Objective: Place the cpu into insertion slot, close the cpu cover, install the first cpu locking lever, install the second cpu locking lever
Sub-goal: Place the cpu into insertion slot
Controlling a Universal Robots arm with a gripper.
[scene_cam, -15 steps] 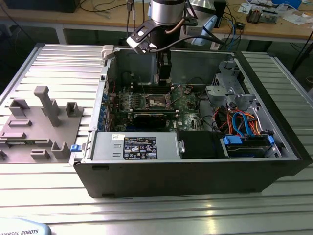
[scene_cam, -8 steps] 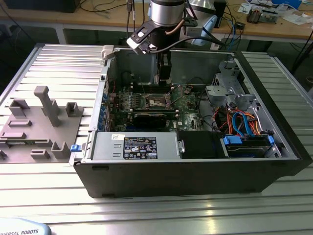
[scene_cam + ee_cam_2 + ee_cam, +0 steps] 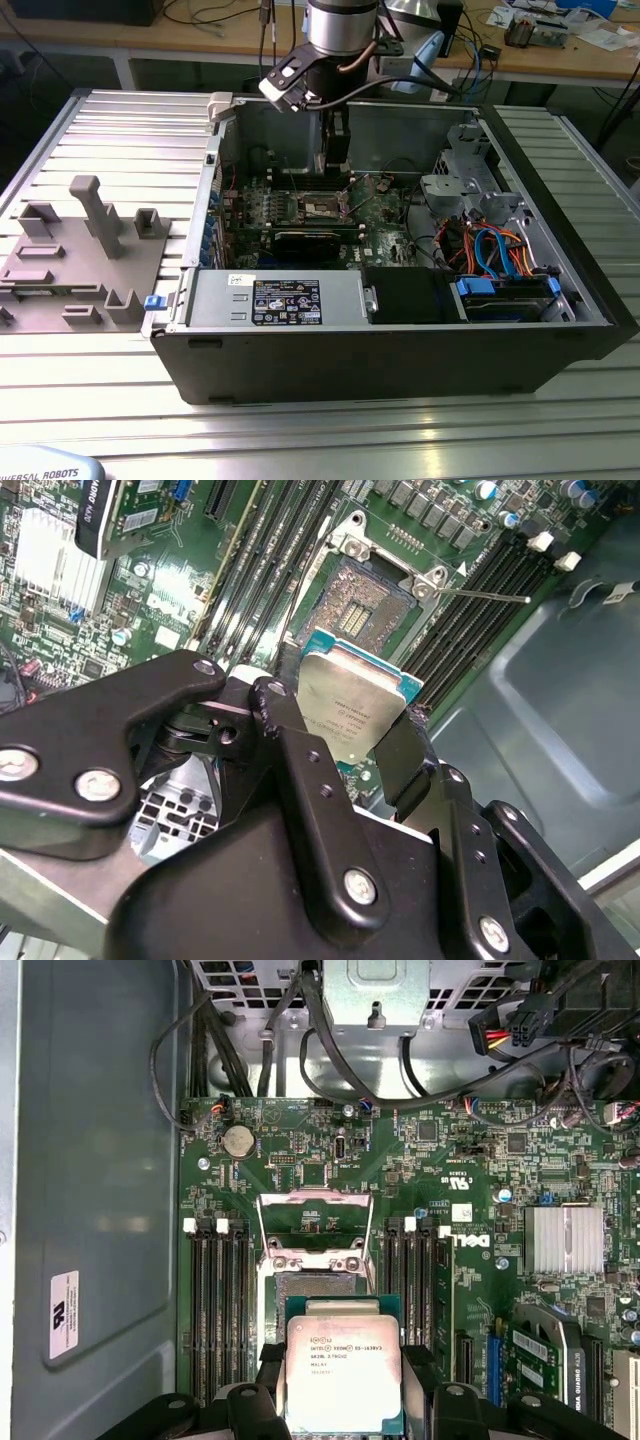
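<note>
While the tool clamps the cpu over the insertion slot — cpu cover raised — the computer case sits on a ribbed metal desk, cluttered wooden desk behind.

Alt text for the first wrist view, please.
The gripper holds the cpu by two opposite edges, metal top toward the camera, not yet in the bare slot beyond it. The cover stands open past the slot, on a green board with memory slots on both sides.
</note>
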